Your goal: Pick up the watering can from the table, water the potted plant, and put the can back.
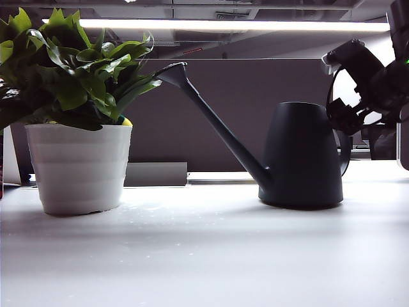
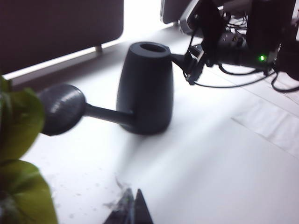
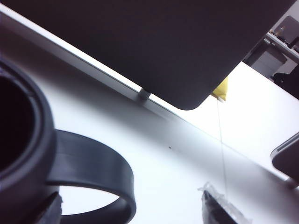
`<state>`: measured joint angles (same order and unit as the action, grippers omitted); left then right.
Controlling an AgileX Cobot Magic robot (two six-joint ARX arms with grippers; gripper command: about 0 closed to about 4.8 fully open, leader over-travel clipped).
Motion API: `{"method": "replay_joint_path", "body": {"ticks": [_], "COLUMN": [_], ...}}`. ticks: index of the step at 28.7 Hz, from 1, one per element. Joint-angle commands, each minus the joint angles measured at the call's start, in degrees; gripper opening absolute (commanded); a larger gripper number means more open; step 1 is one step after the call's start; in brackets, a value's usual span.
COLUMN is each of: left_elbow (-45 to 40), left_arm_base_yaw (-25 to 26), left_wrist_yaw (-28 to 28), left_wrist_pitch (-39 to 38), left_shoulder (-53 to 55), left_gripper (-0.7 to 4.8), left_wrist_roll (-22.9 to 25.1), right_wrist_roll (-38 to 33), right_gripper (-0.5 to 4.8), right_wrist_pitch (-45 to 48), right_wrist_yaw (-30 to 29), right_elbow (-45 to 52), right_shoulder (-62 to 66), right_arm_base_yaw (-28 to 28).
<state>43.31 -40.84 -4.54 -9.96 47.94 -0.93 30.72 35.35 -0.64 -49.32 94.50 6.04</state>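
Approaching loop handle (image 3: 100, 163) of watering can (image 1: 300, 157), upright on desk (image 1: 204, 256) right of potted plant (image 1: 77, 109). Right gripper (image 3: 131, 205) jaws parted, straddling handle, empty; center band before clamping. Left gripper (image 2: 131, 210) near plant, jaws together, idle.

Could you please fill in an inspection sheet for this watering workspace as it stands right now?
Surface: white table, faintly speckled, small flecks near the pot.
Job's things: watering can upright on the table, spout tip among the leaves of the potted plant; the plant stands on the left.
Clutter: pale sheet lying flat behind the can.
Grippers: right gripper open beside the can's loop handle, one finger on each side of it, not closed; left gripper near the plant, tips together.
Cables: black leads on the right arm.
Surroundings: dark partition panel, ceiling strip light.
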Motion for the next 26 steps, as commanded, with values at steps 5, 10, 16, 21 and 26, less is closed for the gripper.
{"method": "replay_joint_path", "body": {"ticks": [5,10,16,21,26], "left_elbow": [0.22,0.22,0.22,0.22,0.22], "left_arm_base_yaw": [-0.15,-0.15,-0.13,-0.15,-0.13], "left_wrist_yaw": [-1.75,-1.81,-1.88,-1.70,-1.68], "left_wrist_pitch": [-2.05,-2.19,-2.95,-3.15,-3.15], "left_shoulder": [-1.73,-1.90,-1.95,-1.99,-1.99], "left_gripper": [-0.06,-0.06,-0.06,-0.06,-0.06], "left_wrist_roll": [0.04,0.04,0.04,0.07,0.07], "right_wrist_roll": [21.33,29.40,30.01,32.83,32.98], "right_gripper": [3.81,3.77,3.77,3.77,3.77], "right_wrist_pitch": [2.27,3.96,9.60,9.46,8.81], "right_wrist_yaw": [-0.26,2.10,1.92,0.46,-4.13], "right_elbow": [-0.22,-0.22,-2.21,-5.79,-8.20], "right_shoulder": [-0.11,0.04,4.35,8.31,10.01], "right_arm_base_yaw": [0.07,-0.13,-1.57,-1.68,-1.66]}}
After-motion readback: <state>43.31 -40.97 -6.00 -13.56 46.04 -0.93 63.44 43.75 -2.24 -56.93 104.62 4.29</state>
